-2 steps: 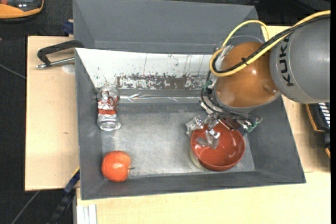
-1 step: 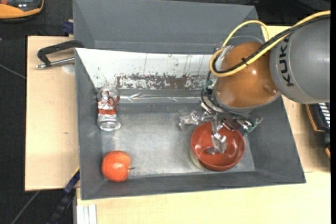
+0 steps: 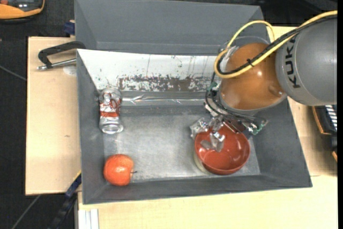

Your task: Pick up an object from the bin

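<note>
Red, glossy, round bowl at front right of the bin, tool over the bowl's left rim, grip state indiscernible.

Only lettering I can actually read is on the grey arm link over the right side of the bin: black capitals "KUK", running sideways, the rest lost round the curve. The small container by the bin's left wall has a red-and-white label, but the print's too tiny to read.
</note>
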Robot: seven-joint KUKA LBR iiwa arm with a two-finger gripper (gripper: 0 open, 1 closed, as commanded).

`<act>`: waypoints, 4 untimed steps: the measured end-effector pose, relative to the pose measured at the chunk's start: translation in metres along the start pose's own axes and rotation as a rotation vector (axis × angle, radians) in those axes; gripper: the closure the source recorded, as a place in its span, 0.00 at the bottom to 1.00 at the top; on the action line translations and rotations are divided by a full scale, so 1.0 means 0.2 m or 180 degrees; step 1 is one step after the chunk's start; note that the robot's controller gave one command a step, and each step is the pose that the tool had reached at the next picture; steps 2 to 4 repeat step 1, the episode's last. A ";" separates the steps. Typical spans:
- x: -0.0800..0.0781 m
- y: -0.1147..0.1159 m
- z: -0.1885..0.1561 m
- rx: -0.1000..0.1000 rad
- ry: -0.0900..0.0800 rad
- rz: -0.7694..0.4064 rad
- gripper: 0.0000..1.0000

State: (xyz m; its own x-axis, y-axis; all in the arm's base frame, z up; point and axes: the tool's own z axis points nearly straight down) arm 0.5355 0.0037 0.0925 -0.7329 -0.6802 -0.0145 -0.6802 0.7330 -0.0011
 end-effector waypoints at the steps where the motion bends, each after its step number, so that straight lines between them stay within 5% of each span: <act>1: 0.01 -0.15 -0.70 0.0029 -0.0033 -0.0162 1.00; 4: 0.01 -0.15 -0.70 0.0029 -0.0033 -0.0162 1.00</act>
